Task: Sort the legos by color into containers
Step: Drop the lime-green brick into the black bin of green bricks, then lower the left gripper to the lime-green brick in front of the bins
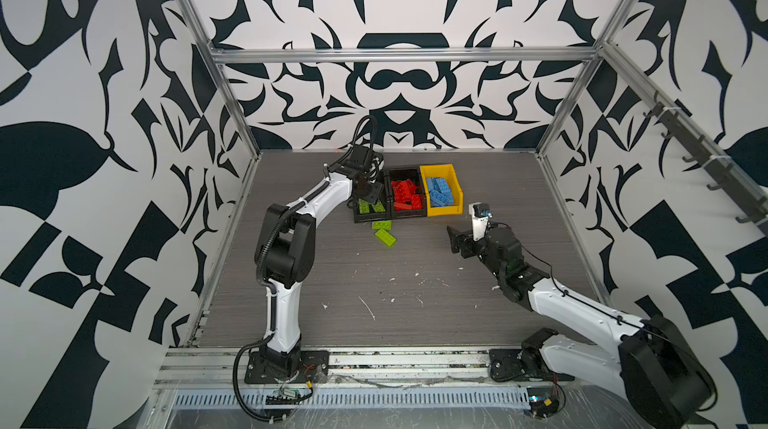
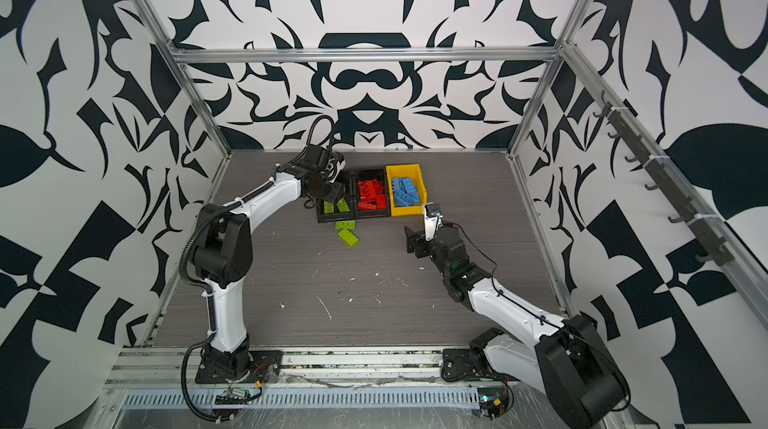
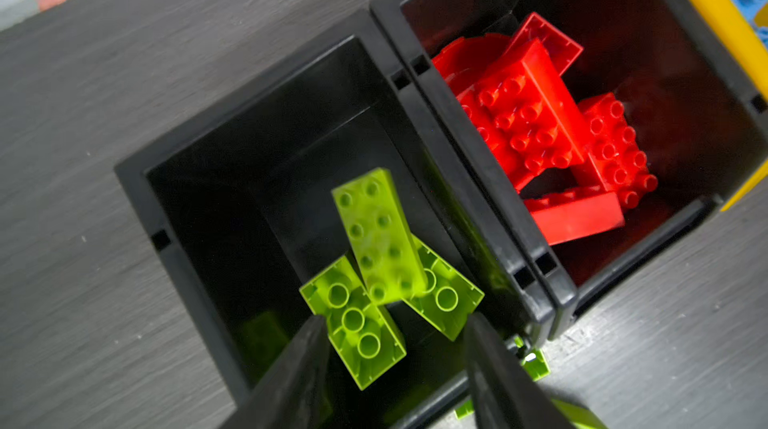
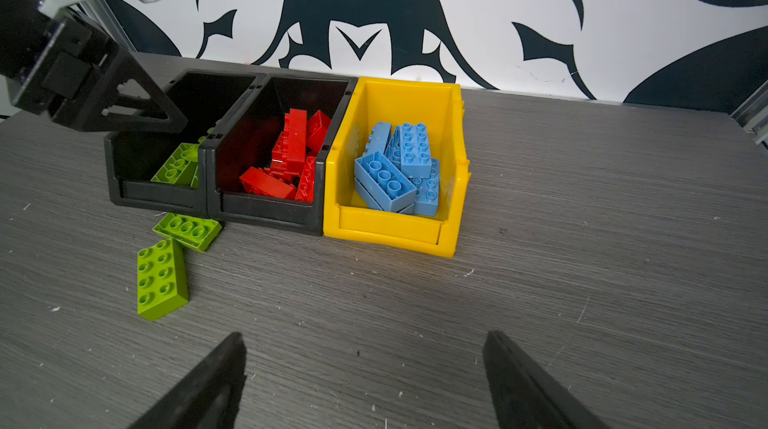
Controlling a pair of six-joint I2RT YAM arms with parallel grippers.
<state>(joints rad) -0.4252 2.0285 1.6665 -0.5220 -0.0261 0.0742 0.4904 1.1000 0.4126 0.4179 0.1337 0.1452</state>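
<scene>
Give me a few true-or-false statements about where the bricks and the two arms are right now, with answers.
1. The blue bricks lie in the yellow bin. True.
2. Every green one is already binned. False: two green bricks lie on the table in front of the left black bin.
3. The red bricks are in the middle black bin. True.
4. The right end effector holds a brick. False: it is open and empty.
5. The left end effector is above the yellow bin. False: it is above the left black bin.
</scene>
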